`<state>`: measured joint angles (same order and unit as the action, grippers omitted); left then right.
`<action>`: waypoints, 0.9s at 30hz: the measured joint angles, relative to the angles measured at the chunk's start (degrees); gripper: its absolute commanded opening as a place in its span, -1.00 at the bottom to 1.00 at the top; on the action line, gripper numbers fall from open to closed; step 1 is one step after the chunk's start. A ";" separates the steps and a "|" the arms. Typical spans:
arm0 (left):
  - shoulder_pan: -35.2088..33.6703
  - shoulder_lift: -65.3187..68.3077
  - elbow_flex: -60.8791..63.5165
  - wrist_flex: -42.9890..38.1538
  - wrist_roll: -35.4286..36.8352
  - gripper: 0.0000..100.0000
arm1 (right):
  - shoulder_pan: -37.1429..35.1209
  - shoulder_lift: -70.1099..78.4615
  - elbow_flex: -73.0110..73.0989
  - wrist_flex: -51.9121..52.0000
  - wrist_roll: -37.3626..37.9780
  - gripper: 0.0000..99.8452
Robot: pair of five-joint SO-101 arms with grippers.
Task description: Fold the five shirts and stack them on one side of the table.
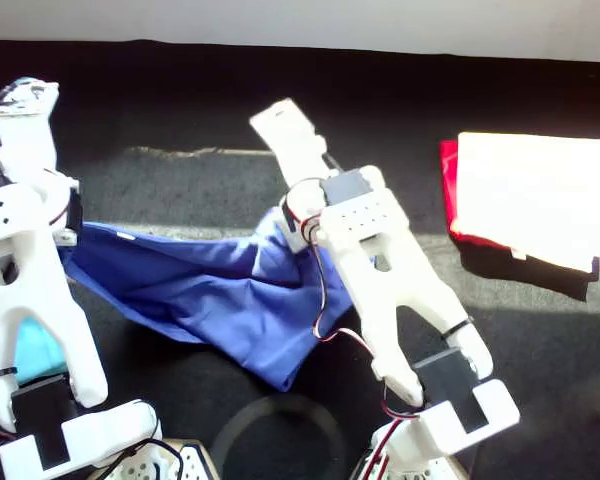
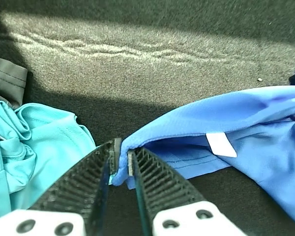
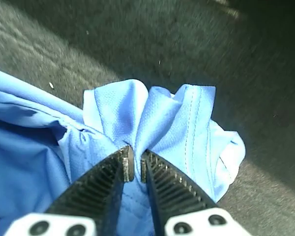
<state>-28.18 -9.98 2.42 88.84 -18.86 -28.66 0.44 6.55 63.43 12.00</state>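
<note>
Top-down cam: blue shirt (image 1: 210,290) is pulled out across the table (image 1: 180,110) between both arms, with the folded stack (image 1: 530,200) well apart on the right side. Left wrist cam: left gripper (image 2: 122,158) is pinched down on the blue shirt's hem, cyan shirt (image 2: 34,142) just beside it. Right wrist cam: right gripper (image 3: 136,166) is clamped on a bunched-up fold of the blue shirt.

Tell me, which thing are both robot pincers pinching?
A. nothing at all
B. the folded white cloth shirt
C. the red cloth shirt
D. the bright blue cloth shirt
D: the left pincer and the right pincer are each shut on a bit of the bright blue cloth shirt, which hangs stretched between the two arms.
</note>
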 measured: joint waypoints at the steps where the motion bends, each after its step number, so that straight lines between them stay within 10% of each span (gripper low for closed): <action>1: 0.44 0.00 1.14 -0.88 0.00 -0.98 | 0.00 -0.35 -2.02 0.35 0.00 -0.99; 27: -3.78 0.00 -0.97 -2.11 -6.33 -0.98 | 2.90 15.38 -28.84 7.21 0.00 -0.65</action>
<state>-31.96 -9.98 1.45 86.73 -25.19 -25.76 15.82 -22.29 70.64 12.00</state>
